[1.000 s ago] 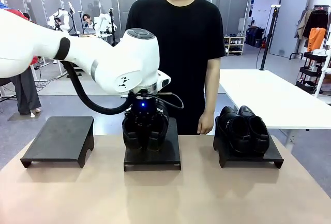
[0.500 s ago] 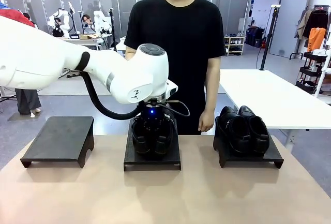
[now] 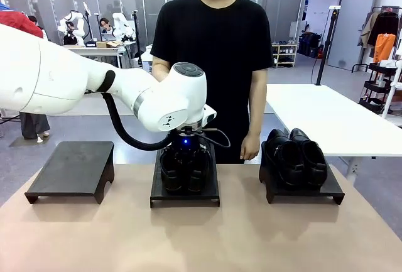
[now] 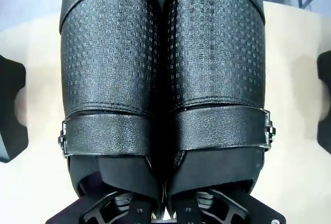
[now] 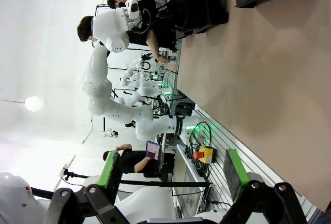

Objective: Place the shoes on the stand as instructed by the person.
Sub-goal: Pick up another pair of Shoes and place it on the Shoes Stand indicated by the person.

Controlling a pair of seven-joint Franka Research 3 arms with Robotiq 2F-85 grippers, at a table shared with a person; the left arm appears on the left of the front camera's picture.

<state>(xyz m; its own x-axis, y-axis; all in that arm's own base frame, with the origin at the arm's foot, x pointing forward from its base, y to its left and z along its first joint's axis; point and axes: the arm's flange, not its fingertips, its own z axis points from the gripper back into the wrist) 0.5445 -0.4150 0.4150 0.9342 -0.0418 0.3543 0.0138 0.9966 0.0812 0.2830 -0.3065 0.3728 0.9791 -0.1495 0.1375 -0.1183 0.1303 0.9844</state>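
Left gripper (image 3: 184, 159) down over the middle stand (image 3: 184, 191), pinching the buckled pair of shoes (image 4: 163, 79) by their inner walls, the two pressed side by side, soles on or just above the stand's top; cannot tell which. Plain pair (image 3: 295, 156) resting on the right stand (image 3: 301, 191). Left stand (image 3: 71, 170) bare. Person (image 3: 213, 52) behind the table (image 3: 201, 240), arms down. Right gripper (image 5: 173, 175) spread apart, green pads (image 5: 110, 175) holding nothing, aimed sideways past the table.

Bright, even overhead light; soft shadows under the stands (image 3: 184, 191); a ceiling lamp (image 5: 32, 103) glares; wrist views bend at edges.
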